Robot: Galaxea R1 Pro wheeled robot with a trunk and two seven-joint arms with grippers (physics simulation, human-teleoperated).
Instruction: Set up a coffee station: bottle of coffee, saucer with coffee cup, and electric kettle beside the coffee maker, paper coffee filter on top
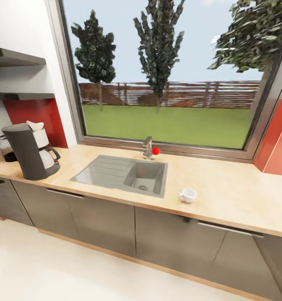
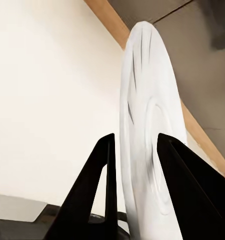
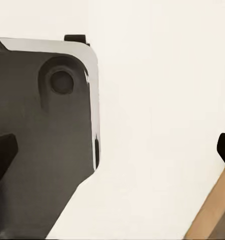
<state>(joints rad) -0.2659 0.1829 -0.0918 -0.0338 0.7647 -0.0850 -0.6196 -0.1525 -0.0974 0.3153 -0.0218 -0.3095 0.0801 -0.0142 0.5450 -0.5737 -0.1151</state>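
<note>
The dark grey coffee maker (image 1: 32, 152) stands at the left end of the wooden countertop (image 1: 224, 188), with a white paper filter (image 1: 35, 125) on its top. A dark rounded vessel (image 1: 6, 151) is half hidden behind it; I cannot tell what it is. Standing upright right of the sink is the white coffee cup (image 1: 188, 195). In the left wrist view my left gripper (image 2: 136, 137) is shut on the white saucer (image 2: 150, 115), held on edge between the black fingers (image 2: 100, 185). My right gripper (image 3: 115, 150) is open over pale floor, its fingertips (image 3: 2, 150) at the picture's sides.
A steel sink (image 1: 124, 173) with a faucet (image 1: 148, 148) and a red knob sits mid-counter under a large window. Two dark shelves (image 1: 15, 58) hang at upper left. Grey cabinet fronts (image 1: 103, 221) run below the counter. My dark base (image 3: 42, 125) shows beneath the right gripper.
</note>
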